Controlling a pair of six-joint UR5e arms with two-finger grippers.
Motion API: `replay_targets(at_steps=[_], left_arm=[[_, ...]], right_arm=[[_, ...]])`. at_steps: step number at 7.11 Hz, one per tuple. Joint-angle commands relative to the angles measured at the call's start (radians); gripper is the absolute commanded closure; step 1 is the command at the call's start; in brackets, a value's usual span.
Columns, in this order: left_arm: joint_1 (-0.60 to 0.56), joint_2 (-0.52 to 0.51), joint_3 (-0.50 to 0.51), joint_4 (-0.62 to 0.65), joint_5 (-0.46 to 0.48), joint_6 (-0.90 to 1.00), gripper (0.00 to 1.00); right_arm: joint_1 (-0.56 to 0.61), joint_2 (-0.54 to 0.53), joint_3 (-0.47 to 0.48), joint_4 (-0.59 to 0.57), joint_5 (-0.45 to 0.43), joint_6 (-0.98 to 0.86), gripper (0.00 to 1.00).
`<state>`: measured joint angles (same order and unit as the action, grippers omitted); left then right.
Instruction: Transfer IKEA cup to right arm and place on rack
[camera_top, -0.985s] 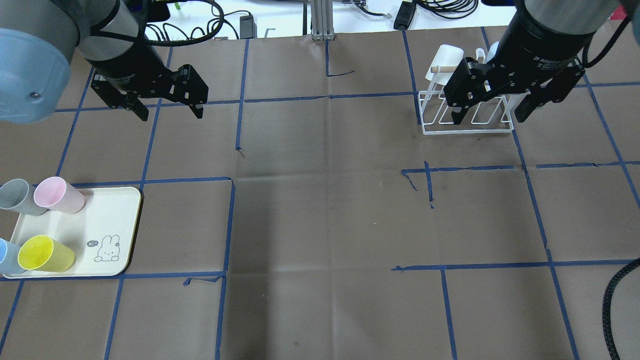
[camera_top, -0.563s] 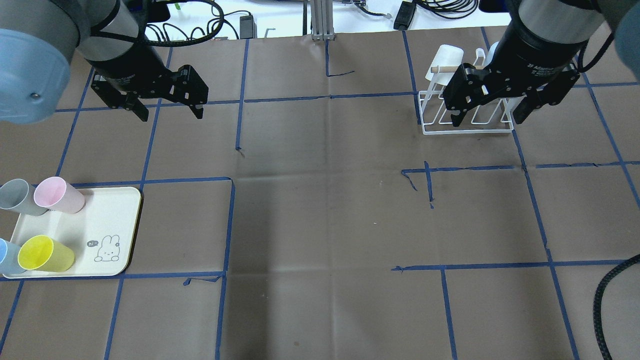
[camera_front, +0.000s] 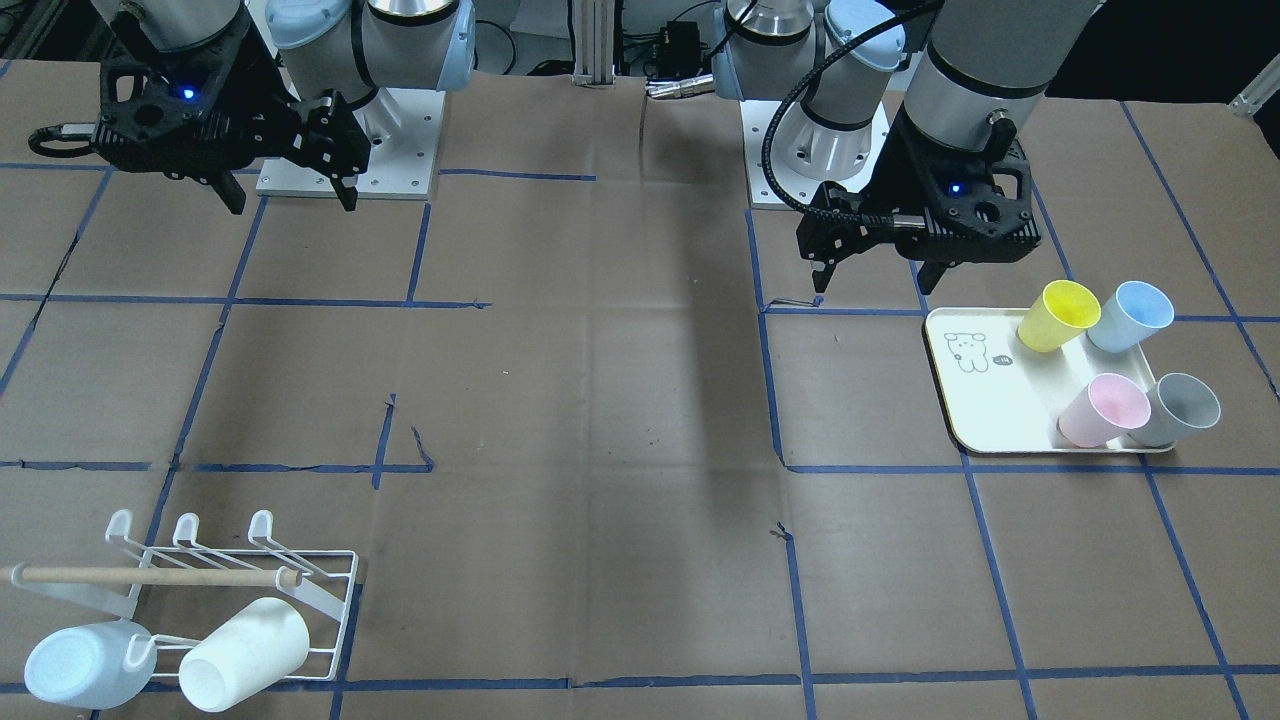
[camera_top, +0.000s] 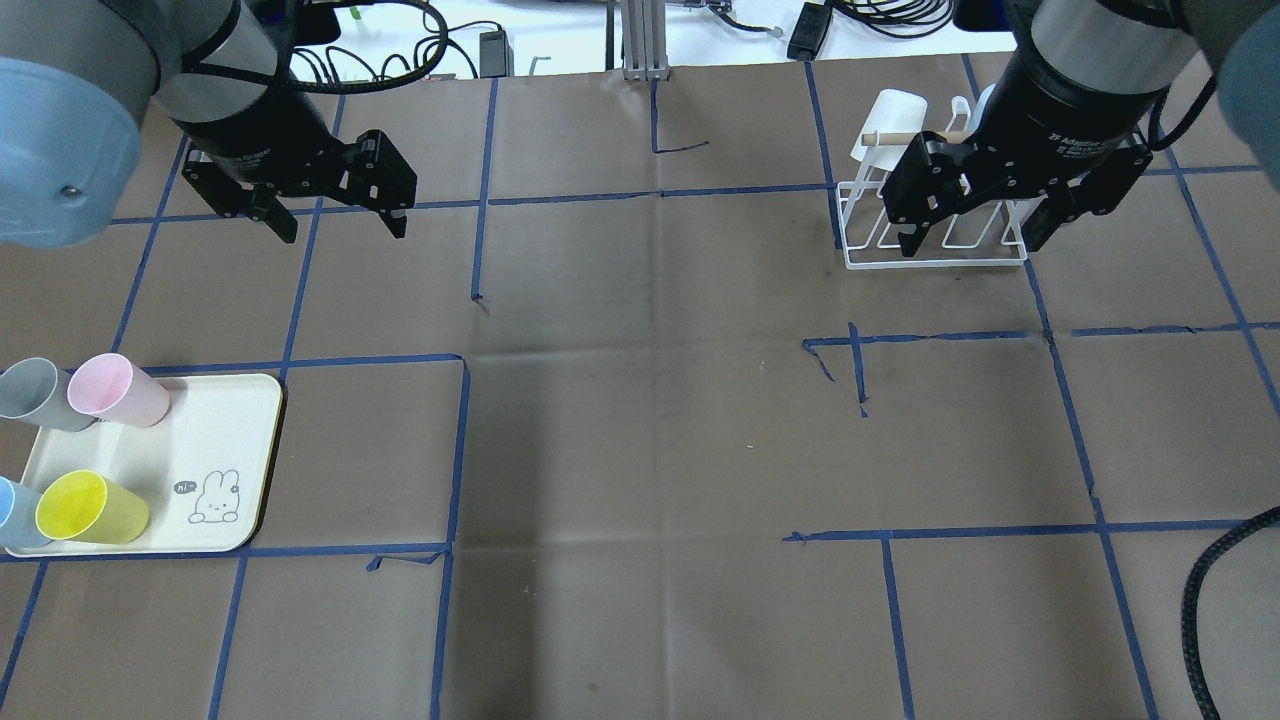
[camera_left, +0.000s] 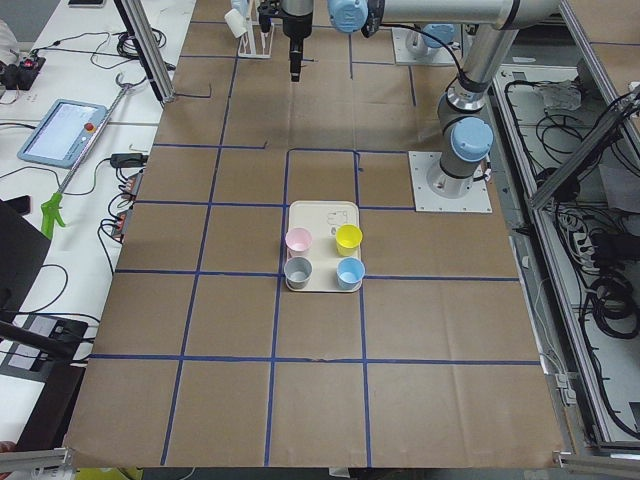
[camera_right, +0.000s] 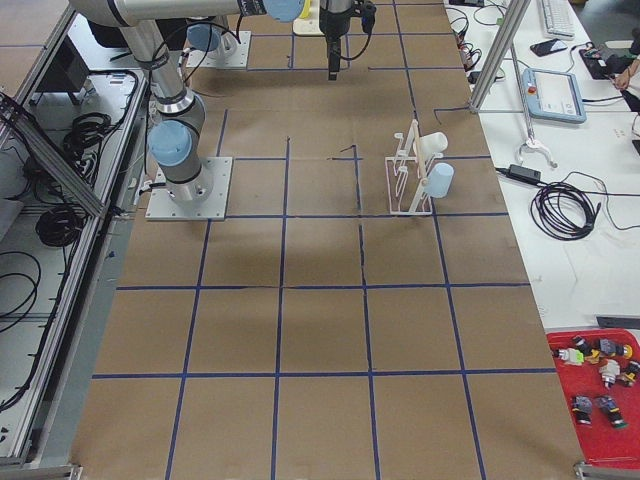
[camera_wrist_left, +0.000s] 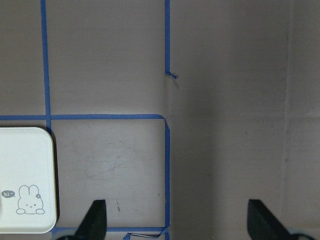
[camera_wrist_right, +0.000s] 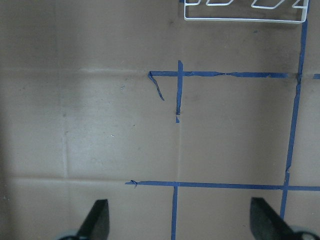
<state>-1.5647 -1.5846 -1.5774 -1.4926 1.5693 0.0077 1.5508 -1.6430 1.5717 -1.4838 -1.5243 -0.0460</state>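
Note:
Several cups stand on a cream tray (camera_top: 200, 430) at the near left: pink (camera_top: 115, 390), grey (camera_top: 35, 392), yellow (camera_top: 88, 508) and blue (camera_top: 12, 510). My left gripper (camera_top: 343, 230) is open and empty, hovering well beyond the tray. In the left wrist view (camera_wrist_left: 177, 222) only the tray's right end shows. My right gripper (camera_top: 973, 245) is open and empty, high over the table, on the near side of the white wire rack (camera_top: 935, 262) at the far right. The rack (camera_front: 300, 560) holds a white cup (camera_front: 245, 650) and a pale blue cup (camera_front: 75, 662) on its prongs.
Brown paper with blue tape lines covers the table. A black cable (camera_top: 1200, 610) hangs in at the near right edge. Cables and a metal post (camera_top: 640, 45) lie past the far edge. The rack's front edge (camera_wrist_right: 242, 17) shows at the top of the right wrist view.
My right gripper has moved down slightly. The left arm, the cups and the tray have not moved.

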Motion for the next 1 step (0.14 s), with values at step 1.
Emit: replay_targets(at_steps=[1], left_arm=[[0.0,0.0,0.0,0.0,0.0,0.0,0.01]], right_arm=[[0.0,0.0,0.001,-0.001,0.001,0.0,0.0]])
